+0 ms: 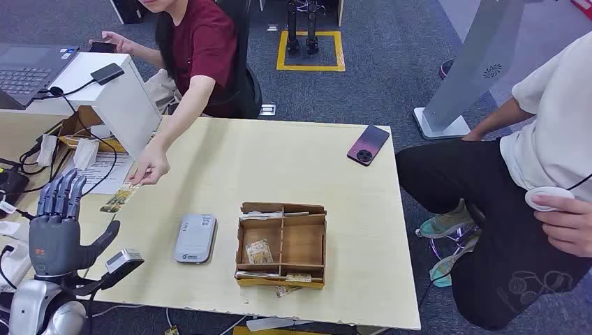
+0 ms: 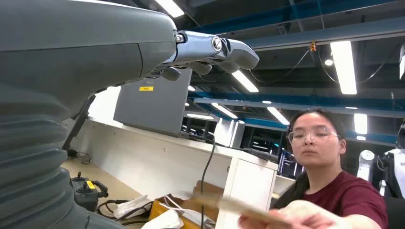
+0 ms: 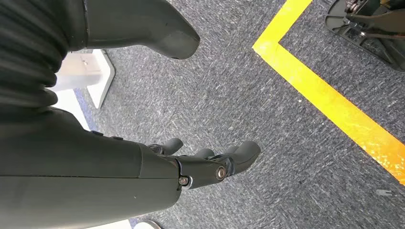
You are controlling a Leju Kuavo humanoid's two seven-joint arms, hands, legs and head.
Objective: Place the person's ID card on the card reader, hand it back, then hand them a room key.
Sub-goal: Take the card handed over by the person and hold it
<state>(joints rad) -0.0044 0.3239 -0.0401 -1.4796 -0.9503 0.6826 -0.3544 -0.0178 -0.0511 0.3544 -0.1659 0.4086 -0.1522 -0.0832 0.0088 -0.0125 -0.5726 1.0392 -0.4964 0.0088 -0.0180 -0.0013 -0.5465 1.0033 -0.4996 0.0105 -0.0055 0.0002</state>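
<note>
The left hand [image 1: 59, 227] stands upright at the near left edge of the desk [image 1: 293, 160], fingers straight and apart, holding nothing. Just beyond its fingertips, a person's hand [image 1: 150, 167] holds the ID card [image 1: 120, 197] out toward it, not touching. The card reader [image 1: 195, 238] lies farther right beside the wooden key box [image 1: 282, 246]. The right hand [image 3: 210, 164] hangs over carpet, fingers loosely open, empty.
</note>
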